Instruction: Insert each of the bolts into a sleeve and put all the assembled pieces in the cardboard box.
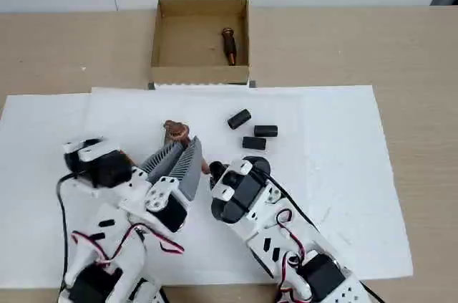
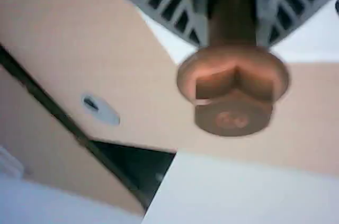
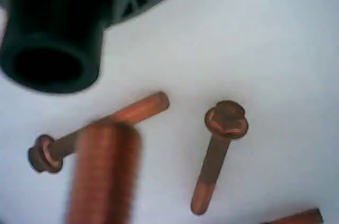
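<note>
The counter (image 1: 415, 52) was a smooth, pale wooden surface, and a plain white wall stood behind it at the top of the frame. A large white paper sheet (image 1: 336, 195) covered the middle and lower part of it. At the upper centre sat the cardboard box (image 1: 156, 38), square, brown and open, just above the upper edge of the paper. Inside, toward its right wall, lay one assembled piece (image 1: 229, 46), a copper-coloured bolt in a black sleeve.

Right of centre on the paper, three loose sleeves lay near each other (image 1: 239, 119) (image 1: 265, 131) (image 1: 254, 143), short black cylinders.

Near the centre, the left pincer (image 1: 182, 144), with grey ribbed fingers, was closed on the shank of a copper bolt (image 2: 233, 91), whose flanged hexagonal head stuck out beyond the fingertips.

At the lower centre, the right pincer (image 1: 215, 170) gripped a black tube-shaped sleeve (image 3: 50, 54) with its hollow end showing. Beneath it, loose bolts (image 3: 222, 155) (image 3: 143, 108) lay flat on the paper.
</note>
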